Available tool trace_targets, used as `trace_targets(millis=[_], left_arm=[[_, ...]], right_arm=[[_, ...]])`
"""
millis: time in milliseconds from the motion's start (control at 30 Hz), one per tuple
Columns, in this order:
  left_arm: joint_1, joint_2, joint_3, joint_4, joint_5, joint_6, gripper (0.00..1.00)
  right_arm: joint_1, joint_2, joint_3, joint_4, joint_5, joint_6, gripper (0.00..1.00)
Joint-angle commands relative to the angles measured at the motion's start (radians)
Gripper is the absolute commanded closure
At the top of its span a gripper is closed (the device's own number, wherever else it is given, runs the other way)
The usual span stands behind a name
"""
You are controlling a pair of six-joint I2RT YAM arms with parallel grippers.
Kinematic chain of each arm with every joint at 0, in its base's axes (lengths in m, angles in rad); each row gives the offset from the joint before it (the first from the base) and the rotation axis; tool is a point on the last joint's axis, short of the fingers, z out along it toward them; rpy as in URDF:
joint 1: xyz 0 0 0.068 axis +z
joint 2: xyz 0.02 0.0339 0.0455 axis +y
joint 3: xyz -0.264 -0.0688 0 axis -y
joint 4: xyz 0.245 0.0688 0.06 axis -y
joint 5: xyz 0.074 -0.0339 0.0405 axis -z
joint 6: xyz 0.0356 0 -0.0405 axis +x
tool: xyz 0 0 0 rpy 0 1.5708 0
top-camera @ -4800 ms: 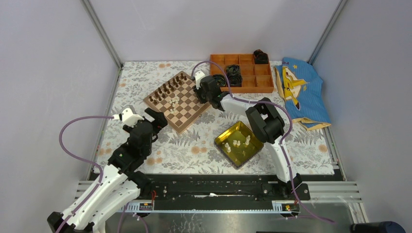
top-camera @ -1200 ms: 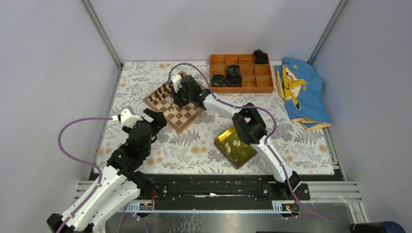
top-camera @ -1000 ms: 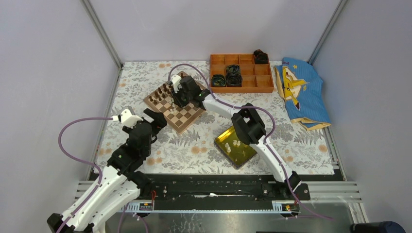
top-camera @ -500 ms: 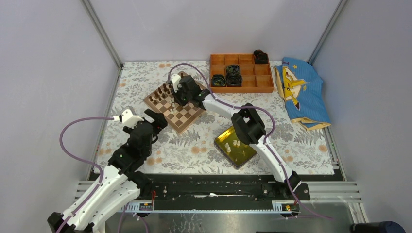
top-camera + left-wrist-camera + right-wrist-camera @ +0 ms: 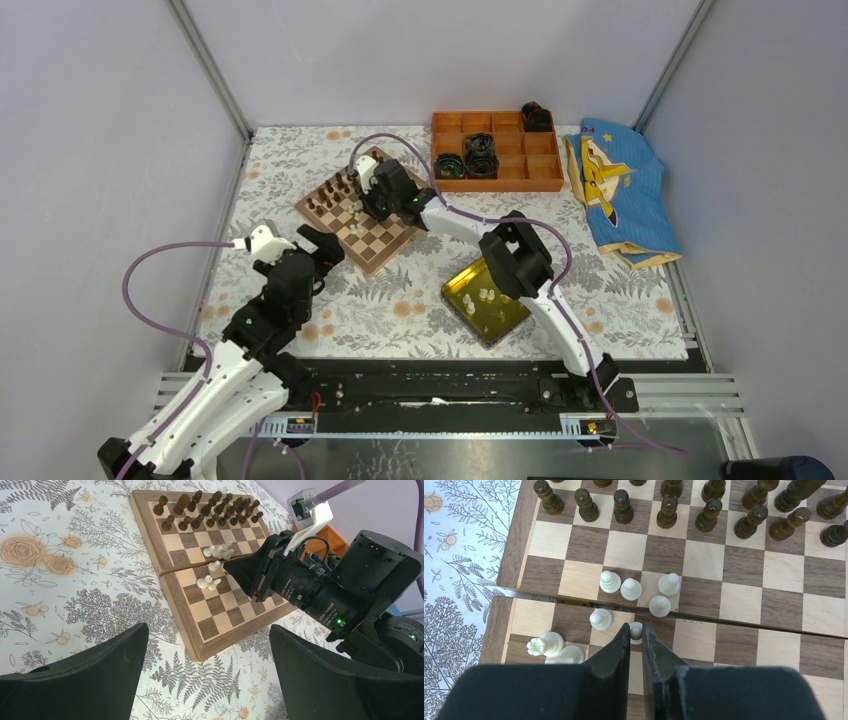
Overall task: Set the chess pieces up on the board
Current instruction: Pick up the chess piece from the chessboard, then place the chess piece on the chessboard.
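Note:
The board (image 5: 784,570) holds several cream-white chess pieces (image 5: 630,588) bunched near its middle seam, some upright, including two at the left (image 5: 549,645). My right gripper (image 5: 636,632) is shut on one small white pawn (image 5: 636,628), which stands on the board between the fingertips. In the top view that gripper (image 5: 362,205) hangs over the board (image 5: 385,240). My left gripper (image 5: 207,645) is open and holds nothing, just short of the board's near corner (image 5: 220,625). More white pieces (image 5: 487,294) lie in the yellow tray (image 5: 500,322).
Dark brown pieces (image 5: 667,510) fill the board's far rows. An orange compartment box (image 5: 497,150) with black items stands at the back. A blue printed cloth (image 5: 620,190) lies at the right. The right arm's body (image 5: 320,590) reaches over the board's right side.
My right gripper moved from the board's right edge to over its middle, then closed on the white pawn within the last second. The left arm has stayed still.

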Motion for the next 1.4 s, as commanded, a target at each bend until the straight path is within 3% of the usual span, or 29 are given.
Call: trace_targets(millis=[0,567,1367], left_arm=[[-0.005,-0.015,-0.009,0.012,-0.008,-0.015,0.01],[-0.005,-0.013,-0.009,0.008,-0.005,-0.016,0.01],[-0.005,0.001,-0.008,0.008,-0.002,-0.016,0.01]], right_arm=[[0.013,-0.094,-0.056,0.032,0.030,-0.018,0.99],[0.012,-0.218,-0.264,0.128,0.151,-0.052,1.00],[-0.046,-0.273,-0.355,0.161,0.254,-0.013,1.00]])
